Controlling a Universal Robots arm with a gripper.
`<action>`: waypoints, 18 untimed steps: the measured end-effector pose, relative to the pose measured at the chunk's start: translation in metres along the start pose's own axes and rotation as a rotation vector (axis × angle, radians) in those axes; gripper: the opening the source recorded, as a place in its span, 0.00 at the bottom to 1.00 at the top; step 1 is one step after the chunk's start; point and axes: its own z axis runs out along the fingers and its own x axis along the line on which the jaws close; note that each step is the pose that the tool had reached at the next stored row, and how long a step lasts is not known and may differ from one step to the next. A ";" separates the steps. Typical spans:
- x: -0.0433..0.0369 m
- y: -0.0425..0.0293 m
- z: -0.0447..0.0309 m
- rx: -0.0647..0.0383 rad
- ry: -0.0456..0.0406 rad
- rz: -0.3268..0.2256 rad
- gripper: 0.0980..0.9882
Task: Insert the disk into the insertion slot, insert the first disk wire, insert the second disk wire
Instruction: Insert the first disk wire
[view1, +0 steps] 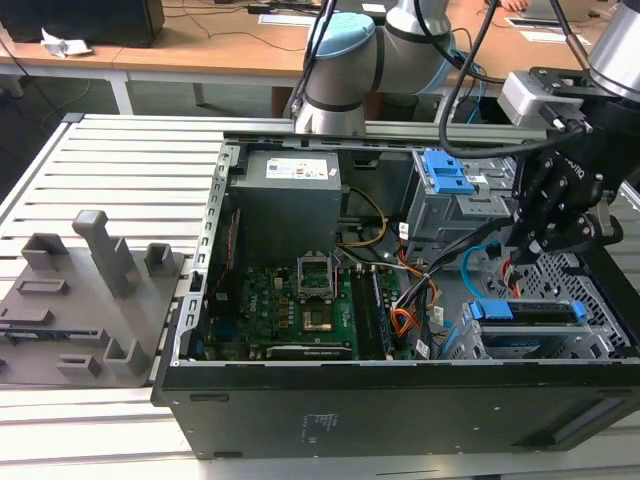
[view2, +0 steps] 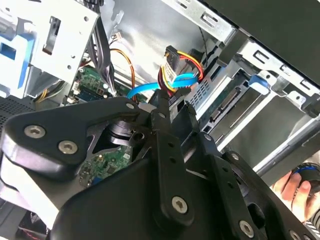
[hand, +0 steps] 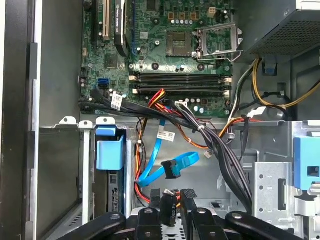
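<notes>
1. Plug end of the first disk wire, a slim orange-red lead, appears clamped between the fingers of the gripper. The fingers are drawn in on the small dark plug, not spread.
2. The disk lies just beside the fingers, toward the near edge of the computer case in the exterior view. The gripper hangs beside the disk, away from its blue-tabbed end.
3. The disk is seated in the insertion slot, at the case's near corner on the exterior view's right, with its long axis along that near edge.
4. It shows a grey-silver body inside a bright blue caddy, the tabbed end facing the motherboard. I judge that nothing is plugged into it yet.
5. The second disk wire, light blue and glossy, loops free near the fingers, and its dark plug dangles apart from the disk.
6. A person's hand shows by the case's outer edge in the second wrist view.
</notes>
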 end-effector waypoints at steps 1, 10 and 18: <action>0.0000 -0.0003 0.0011 0.000 0.0011 0.000 0.23; 0.0000 -0.0005 0.0019 0.000 0.0040 0.000 0.07; 0.0138 -0.0008 0.0020 0.000 0.0044 0.000 0.07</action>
